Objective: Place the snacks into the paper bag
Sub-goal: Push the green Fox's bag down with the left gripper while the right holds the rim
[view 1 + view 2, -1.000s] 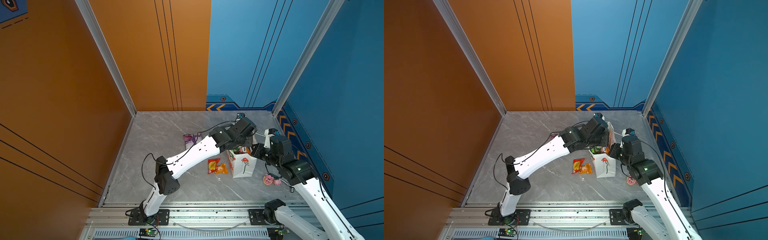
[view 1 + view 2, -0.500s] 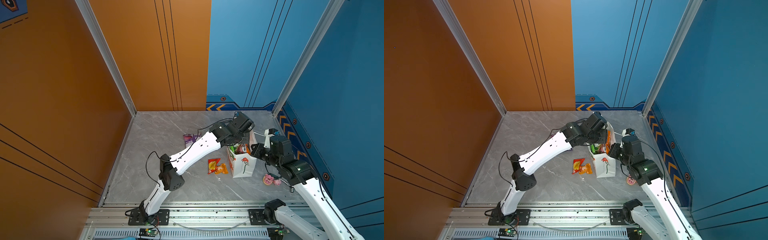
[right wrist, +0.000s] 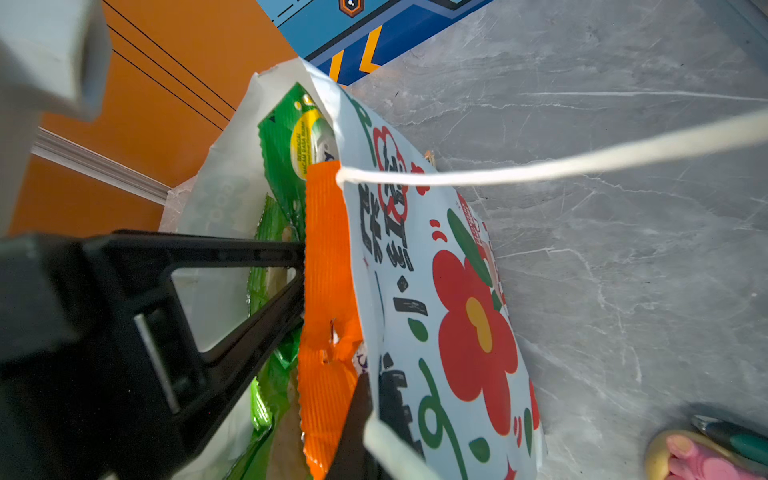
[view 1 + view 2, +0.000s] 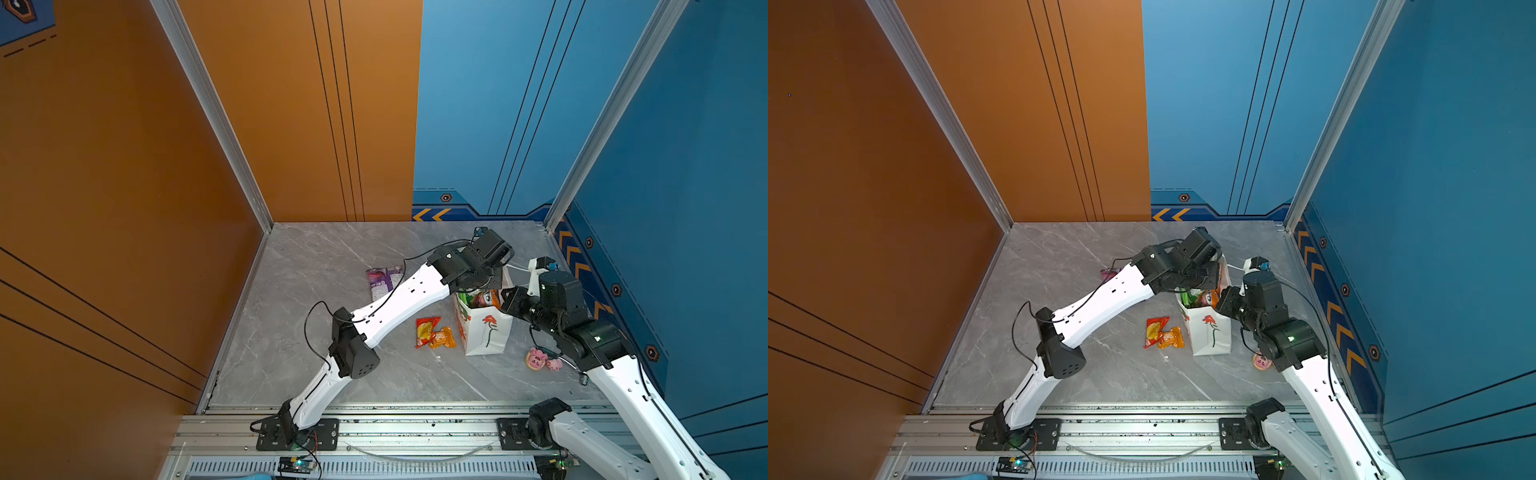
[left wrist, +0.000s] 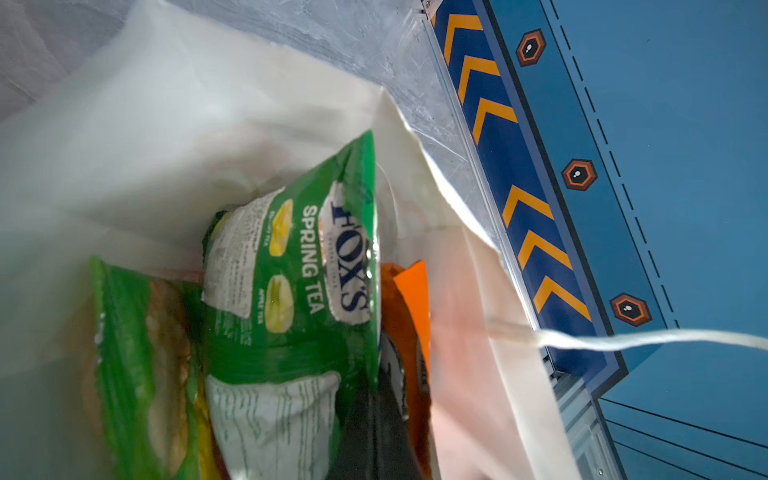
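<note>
Left gripper [image 3: 299,270] is seen with jaws closed, its tips set inside the paper bag [image 4: 486,332] between the green FOX'S packet [image 5: 299,270] and an orange packet [image 3: 328,249]; whether either is gripped cannot be told. The bag's rim is pinched by the right gripper [image 3: 365,424]. Red packets [image 4: 432,332] are seen just beside the bag.

Both top views look steeply down from high above the front rail [image 4: 415,428] onto the whole grey floor [image 4: 332,257]. Each wrist camera sits very close to the paper bag [image 5: 145,124], sharing its open mouth.
</note>
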{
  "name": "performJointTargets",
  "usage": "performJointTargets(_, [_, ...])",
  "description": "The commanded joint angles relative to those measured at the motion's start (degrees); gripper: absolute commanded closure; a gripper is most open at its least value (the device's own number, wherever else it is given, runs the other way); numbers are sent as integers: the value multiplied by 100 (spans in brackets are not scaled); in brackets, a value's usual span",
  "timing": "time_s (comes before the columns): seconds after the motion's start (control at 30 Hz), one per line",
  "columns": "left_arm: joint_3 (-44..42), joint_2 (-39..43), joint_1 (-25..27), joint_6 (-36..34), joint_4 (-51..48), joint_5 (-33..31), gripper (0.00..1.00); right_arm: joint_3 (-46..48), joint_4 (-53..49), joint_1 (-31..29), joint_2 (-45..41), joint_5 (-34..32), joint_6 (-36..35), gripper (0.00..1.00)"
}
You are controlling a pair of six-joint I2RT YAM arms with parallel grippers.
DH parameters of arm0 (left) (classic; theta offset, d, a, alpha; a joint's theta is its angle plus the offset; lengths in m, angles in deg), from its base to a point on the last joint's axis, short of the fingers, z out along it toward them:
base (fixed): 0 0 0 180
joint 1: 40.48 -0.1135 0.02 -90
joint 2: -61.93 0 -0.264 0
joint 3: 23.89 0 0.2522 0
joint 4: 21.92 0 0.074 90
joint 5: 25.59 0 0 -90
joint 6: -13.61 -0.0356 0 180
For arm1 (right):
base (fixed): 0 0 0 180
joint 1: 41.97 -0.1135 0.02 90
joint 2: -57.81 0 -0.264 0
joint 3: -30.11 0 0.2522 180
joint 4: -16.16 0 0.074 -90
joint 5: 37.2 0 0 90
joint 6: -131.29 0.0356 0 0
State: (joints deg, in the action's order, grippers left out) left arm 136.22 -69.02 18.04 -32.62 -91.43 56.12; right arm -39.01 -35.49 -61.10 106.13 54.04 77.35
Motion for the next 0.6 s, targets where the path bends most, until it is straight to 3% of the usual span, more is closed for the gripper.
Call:
performJointTargets(0.0, [109, -42, -68, -134, -305, -420, 100, -1, 247, -55, 29, 57, 16, 100])
performJointTargets(0.57, [526, -422, -26, 0, -319, 339, 100, -19, 220, -64, 40, 19, 14, 100])
